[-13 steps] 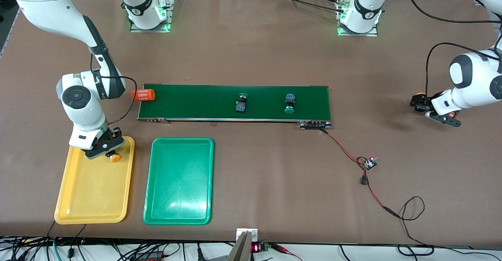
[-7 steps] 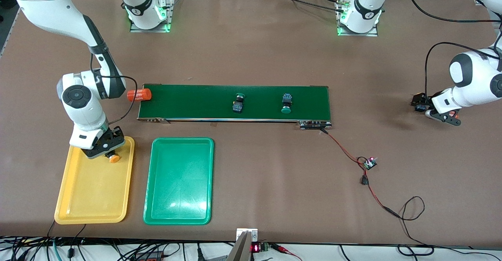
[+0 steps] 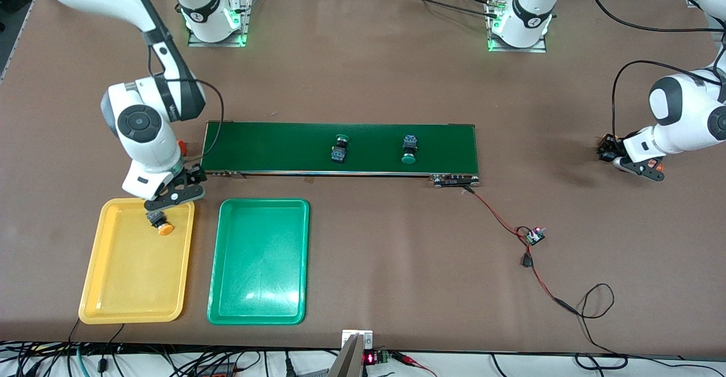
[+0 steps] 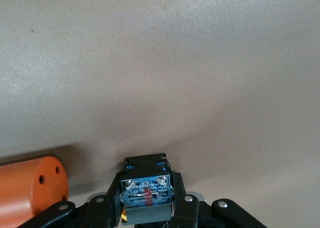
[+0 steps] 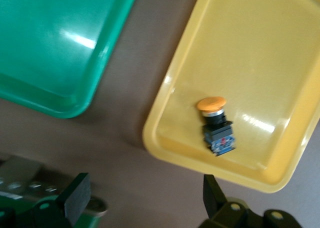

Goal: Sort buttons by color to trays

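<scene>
A yellow-orange button [image 3: 160, 223] lies on its side in the yellow tray [image 3: 130, 278], near the rim closest to the belt; it also shows in the right wrist view [image 5: 216, 124]. My right gripper [image 3: 172, 195] is open and empty above that rim [image 5: 145, 198]. The green tray [image 3: 258, 263] beside it holds nothing. Two green buttons [image 3: 338, 149] [image 3: 408, 150] lie on the belt. My left gripper [image 3: 608, 153] is low over the table at the left arm's end, shut on a button's black-and-blue body [image 4: 147, 188]; its cap is hidden.
The long dark-green conveyor belt [image 3: 272, 147] runs across the middle. An orange cylinder [image 4: 32, 190] lies by my left gripper. A red-black cable with a small circuit board [image 3: 534, 235] trails from the belt's end toward the front camera.
My right gripper has risen off the yellow-orange button and moved toward the belt. The two green buttons rode toward the right arm's end. The orange cylinder at the belt's end is now mostly hidden.
</scene>
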